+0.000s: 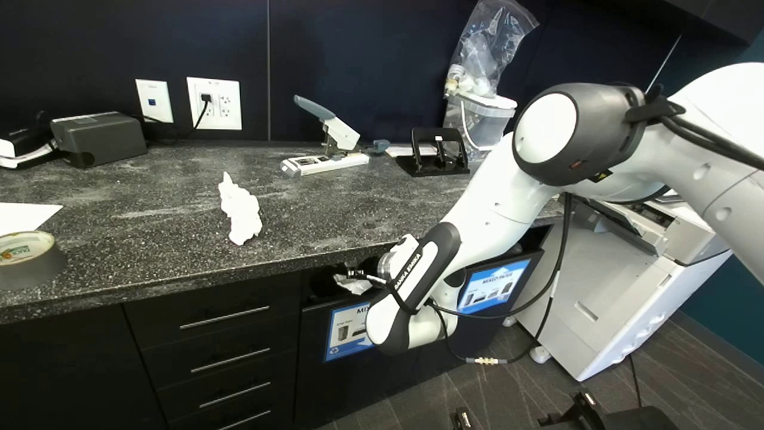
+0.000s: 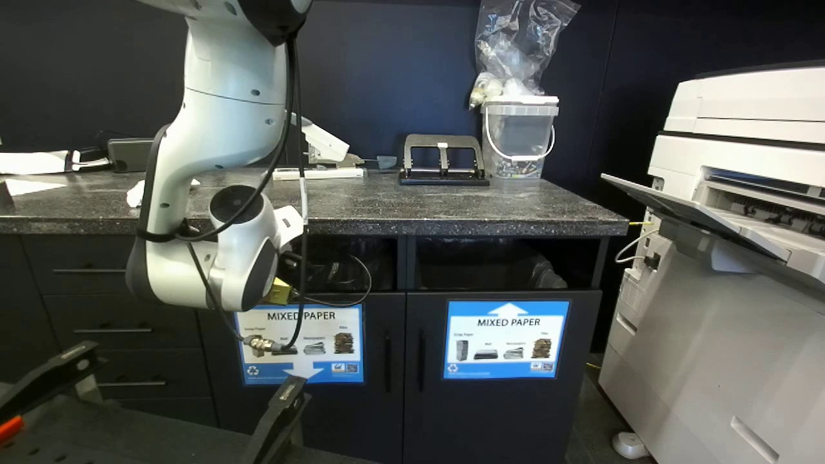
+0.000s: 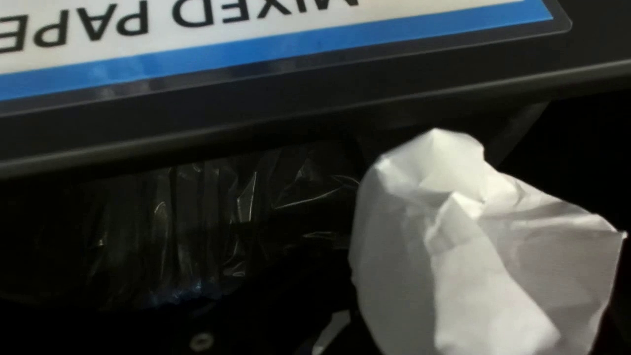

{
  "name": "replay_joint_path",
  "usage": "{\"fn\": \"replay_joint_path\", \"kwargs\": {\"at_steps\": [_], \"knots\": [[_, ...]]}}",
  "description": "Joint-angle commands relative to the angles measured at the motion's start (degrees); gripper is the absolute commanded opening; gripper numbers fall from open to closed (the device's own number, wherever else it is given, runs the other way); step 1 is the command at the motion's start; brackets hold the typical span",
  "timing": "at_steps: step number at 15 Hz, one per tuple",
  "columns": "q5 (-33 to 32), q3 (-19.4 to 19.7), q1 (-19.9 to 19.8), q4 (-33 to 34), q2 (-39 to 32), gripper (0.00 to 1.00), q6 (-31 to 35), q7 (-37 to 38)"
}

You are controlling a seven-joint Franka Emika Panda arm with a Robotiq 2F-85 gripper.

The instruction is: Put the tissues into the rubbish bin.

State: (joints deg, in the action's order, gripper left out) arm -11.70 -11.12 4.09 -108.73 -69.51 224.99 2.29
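Observation:
On the counter lies a crumpled white tissue (image 1: 240, 209), partly hidden behind the arm in an exterior view where a bit of this tissue (image 2: 135, 194) shows. A second tissue (image 3: 473, 256) fills the lower right of the wrist view, covering the fingers. My gripper (image 1: 357, 273) reaches into the left opening of the cabinet and looks shut on that tissue; the grip itself is hidden. The rubbish bin (image 3: 305, 111), marked for mixed paper, has its front edge across the upper wrist view, with a shiny plastic liner (image 3: 167, 231) behind it.
Above the opening runs the counter edge (image 2: 451, 227). A stapler (image 1: 334, 160), a hole punch (image 1: 439, 152) and a clear bucket (image 2: 519, 138) stand on the counter. A tape roll (image 1: 27, 257) lies near its front. A printer (image 2: 722, 290) stands beside the cabinet.

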Motion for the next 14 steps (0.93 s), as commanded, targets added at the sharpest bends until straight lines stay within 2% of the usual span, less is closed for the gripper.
{"fn": "replay_joint_path", "kwargs": {"at_steps": [1,4,11,12,13,14], "knots": [[0.48,-2.31,0.24,6.61,-1.94,0.11,3.82,2.54],[-1.49,-3.05,-0.39,10.19,-4.84,0.11,5.34,4.32],[-0.28,-3.4,0.32,20.67,-11.06,0.09,7.66,7.2],[-0.15,-3.18,0.59,21.71,-11.63,0.37,7.6,7.35],[0.37,-2.77,1.03,22.4,-11.91,0.37,7.67,7.09],[0.49,-2.59,1.18,23.07,-12.27,0.43,7.98,7.11]]}}
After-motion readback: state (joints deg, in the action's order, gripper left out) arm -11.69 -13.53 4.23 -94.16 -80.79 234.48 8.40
